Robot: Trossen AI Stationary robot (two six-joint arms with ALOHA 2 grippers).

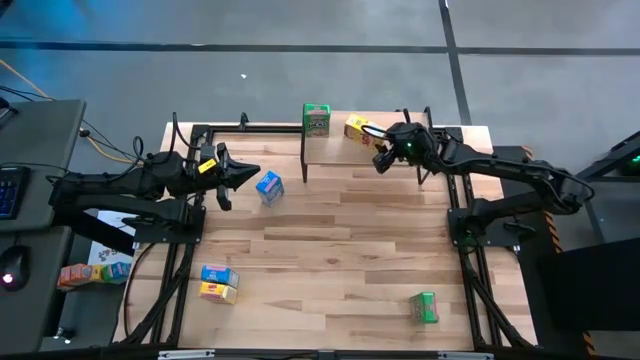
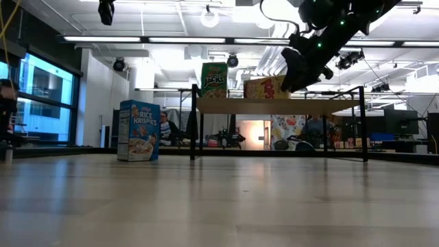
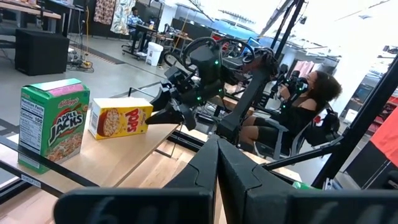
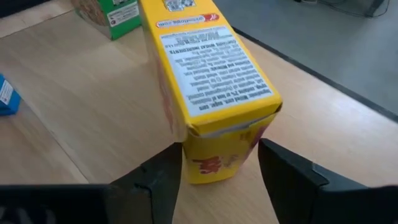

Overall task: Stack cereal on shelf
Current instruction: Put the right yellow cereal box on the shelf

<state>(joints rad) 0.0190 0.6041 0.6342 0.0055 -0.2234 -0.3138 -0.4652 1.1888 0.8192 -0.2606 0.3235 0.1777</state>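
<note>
Base of yellow cereal box behind right gripper fingers

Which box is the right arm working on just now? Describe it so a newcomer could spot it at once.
Find the small light-wood shelf on black legs at the table's far edge. Two boxes stand there: a green Apple Jacks box, and a yellow Pops cereal box beside it. The yellow one sits between the right pincer's open fingers.

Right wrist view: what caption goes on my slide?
Right gripper straddles the yellow Pops cereal box on the light-wood shelf.
</note>
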